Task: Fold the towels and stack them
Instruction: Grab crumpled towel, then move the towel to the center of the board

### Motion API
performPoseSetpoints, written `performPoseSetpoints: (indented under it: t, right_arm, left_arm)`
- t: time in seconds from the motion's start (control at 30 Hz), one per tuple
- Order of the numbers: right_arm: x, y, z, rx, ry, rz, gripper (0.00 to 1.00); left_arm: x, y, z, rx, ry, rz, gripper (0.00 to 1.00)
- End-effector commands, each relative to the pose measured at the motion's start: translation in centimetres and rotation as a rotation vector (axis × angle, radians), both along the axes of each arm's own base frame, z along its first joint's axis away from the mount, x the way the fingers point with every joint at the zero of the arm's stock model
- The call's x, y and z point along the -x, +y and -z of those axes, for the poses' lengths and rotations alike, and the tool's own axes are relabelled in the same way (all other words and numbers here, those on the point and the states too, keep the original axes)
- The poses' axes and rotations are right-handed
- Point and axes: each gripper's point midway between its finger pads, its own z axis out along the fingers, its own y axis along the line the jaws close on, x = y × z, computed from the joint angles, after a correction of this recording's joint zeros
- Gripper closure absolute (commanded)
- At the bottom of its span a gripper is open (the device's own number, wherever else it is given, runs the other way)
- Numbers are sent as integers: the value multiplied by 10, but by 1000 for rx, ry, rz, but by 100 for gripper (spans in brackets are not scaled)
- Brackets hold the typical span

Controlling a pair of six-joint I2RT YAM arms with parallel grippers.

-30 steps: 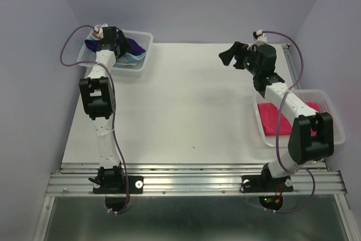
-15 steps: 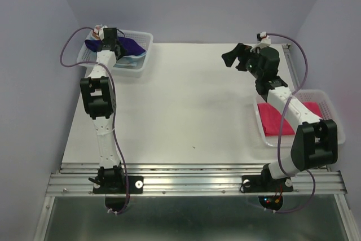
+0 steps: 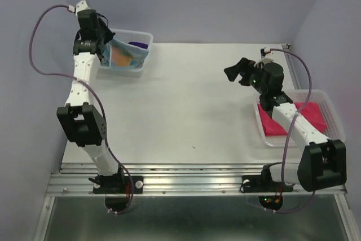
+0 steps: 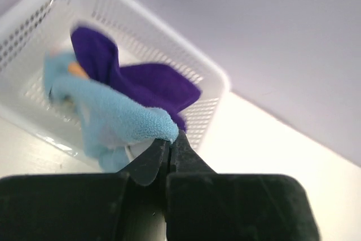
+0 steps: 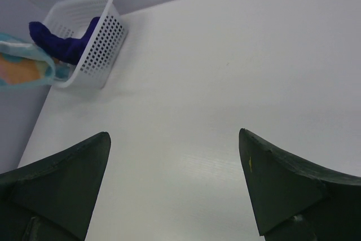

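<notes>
left gripper (image 4: 169,141) pinched shut on a corner of the light blue towel (image 4: 113,117), which hangs from it over the white basket (image 4: 217,86), the purple towel (image 4: 149,80) just behind. right gripper (image 5: 172,134) gapes wide above the table (image 5: 225,55), holding nothing.

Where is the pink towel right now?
In the top view, the pink towel lies inside the white basket on the right, beneath the right arm.

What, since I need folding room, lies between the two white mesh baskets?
Bare white tabletop, with the open right claw hovering above it, per the top view.
</notes>
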Motion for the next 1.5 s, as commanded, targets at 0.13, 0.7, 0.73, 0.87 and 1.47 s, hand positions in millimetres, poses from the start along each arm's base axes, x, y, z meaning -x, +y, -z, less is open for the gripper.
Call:
performPoseSetpoints:
  t: [0.13,0.7,0.73,0.87,1.47]
  right_arm:
    - [55,1,-25,-82,-81,-42,0]
    - [117,-54,-25,-41,-20,219,0]
    - [120,-58,-26,-37,-22,237,0]
    - [128,-76,-27,-17,-30,328,0]
    - [122,20,72,169,307,-18,0]
  left_arm:
    - [81,-54,-165,18,-405,283,100]
    - [269,-328,-254,246,-693,1174,100]
    - [269,-329,-246,256,-677,1173,100]
    - [238,-302,-128,233,-434,920,99]
    - [283,-165,187,249,288,362,1]
